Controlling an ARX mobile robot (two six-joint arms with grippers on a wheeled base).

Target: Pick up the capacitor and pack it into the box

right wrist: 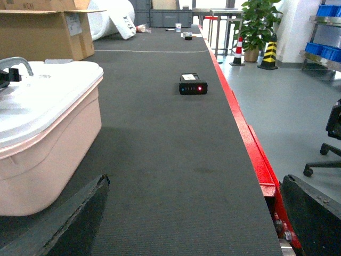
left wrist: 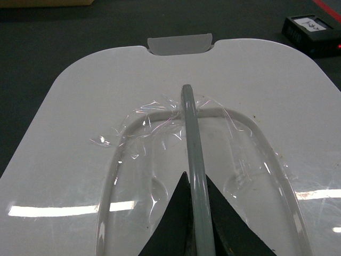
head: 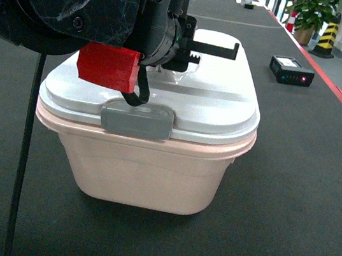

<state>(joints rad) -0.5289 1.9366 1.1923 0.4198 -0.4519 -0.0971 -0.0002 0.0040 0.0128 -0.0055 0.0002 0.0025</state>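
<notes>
The box [head: 144, 175] is a pale pink tub on the dark belt, with its light-grey lid [head: 213, 102] seated on the rim and a grey latch [head: 136, 121] at the near side. My left gripper [head: 173, 69] hangs over the lid's middle. In the left wrist view it [left wrist: 196, 178] is shut on the lid's thin grey handle [left wrist: 193, 138], which stands up between the two black fingers. My right gripper [right wrist: 194, 181] is open and holds nothing, low over the belt to the right of the box [right wrist: 42, 160]. The capacitor is out of view.
A small black device [head: 292, 70] with a red light lies on the belt beyond the box to the right. The belt's red edge [right wrist: 250, 144] runs along the right. A brown cardboard carton [right wrist: 48, 29] stands at the far left. Crinkled clear film [left wrist: 154, 128] covers the lid's recess.
</notes>
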